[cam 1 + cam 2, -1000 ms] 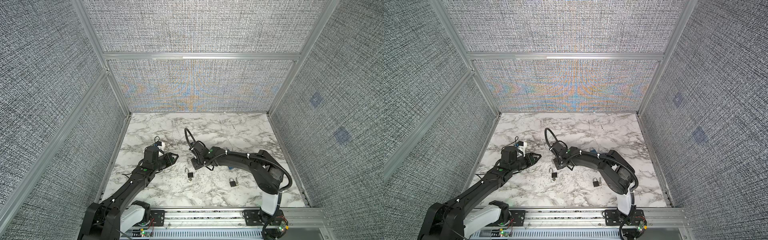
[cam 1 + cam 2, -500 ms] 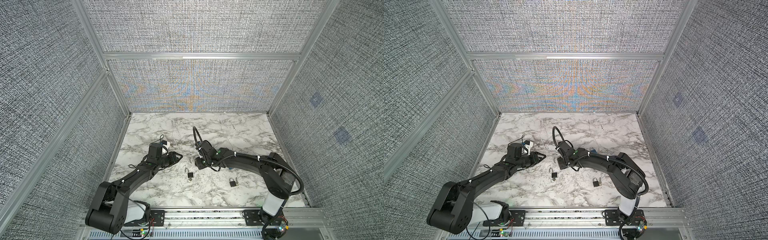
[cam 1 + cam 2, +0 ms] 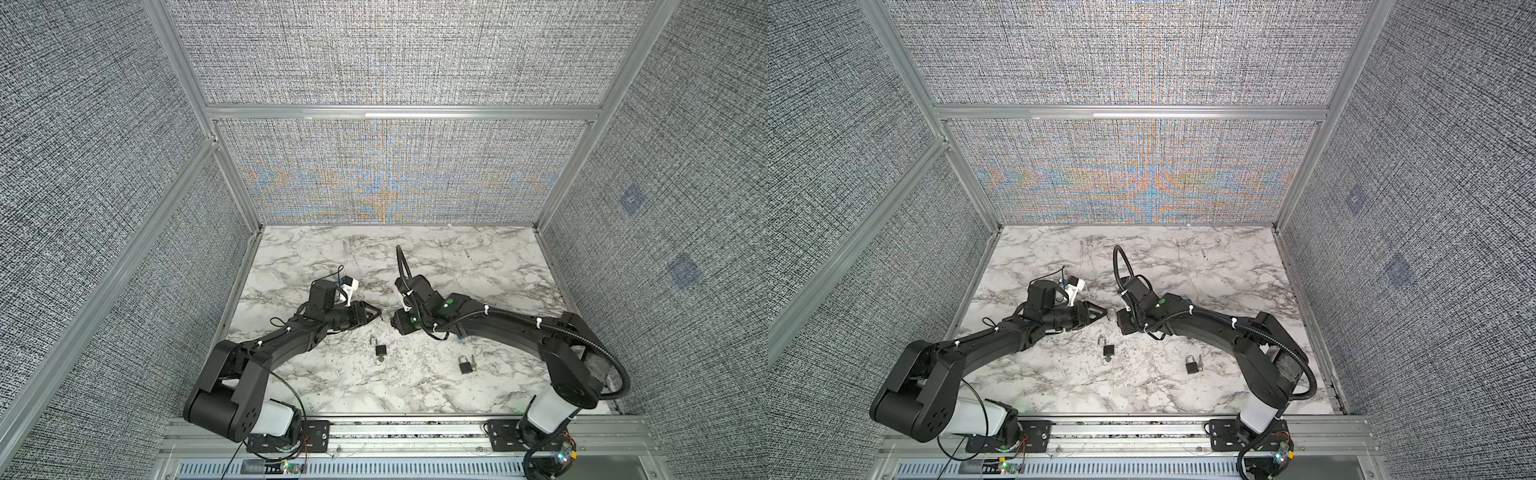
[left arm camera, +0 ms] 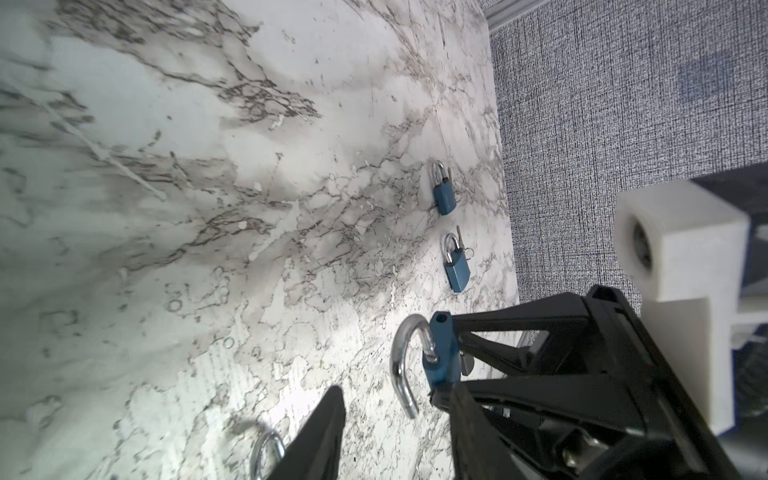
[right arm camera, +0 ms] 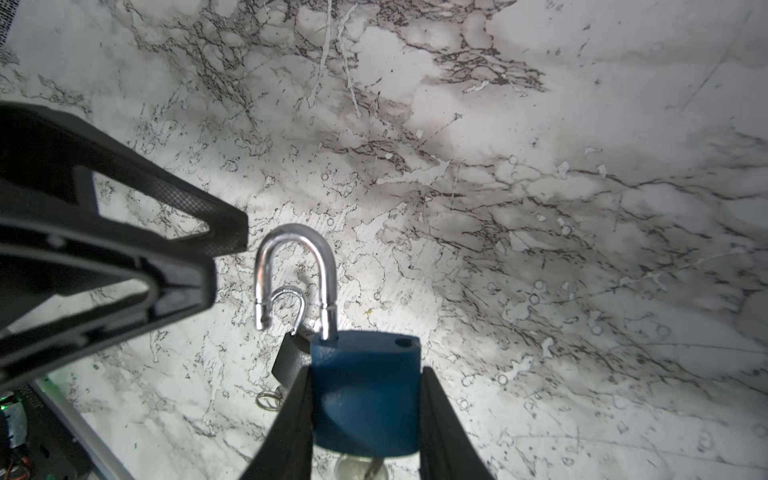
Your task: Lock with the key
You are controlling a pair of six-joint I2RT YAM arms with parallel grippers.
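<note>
Right wrist view: blue lock (image 5: 365,399) clamped by its body between the right fingers (image 5: 291,419), right gripper (image 5: 365,374) thus closed on it. Silver shackle (image 5: 295,233) swung open, free end clear of the body. Key (image 5: 359,465) blurred at the lock's base, between the same fingers. Left fingers (image 5: 174,257) just left of the shackle's free leg, contact not discernible.

Both top views: lock held above the bench (image 3: 478,266), a little left of centre, between the two gripper tips. Left gripper (image 3: 377,312) pointing right, level with the shackle.

Left wrist view: left fingers parted, gripping nothing, with the shackle's free end framed in the gap between them.

Black lock (image 3: 380,350) flat on the bench just near of the held one, shackle open, key ring at its near end. Well to its right, near blue lock (image 4: 457,274), shackle closed, key beside the shackle. Just beyond that, far blue lock (image 4: 444,199), shackle likewise closed.
</note>
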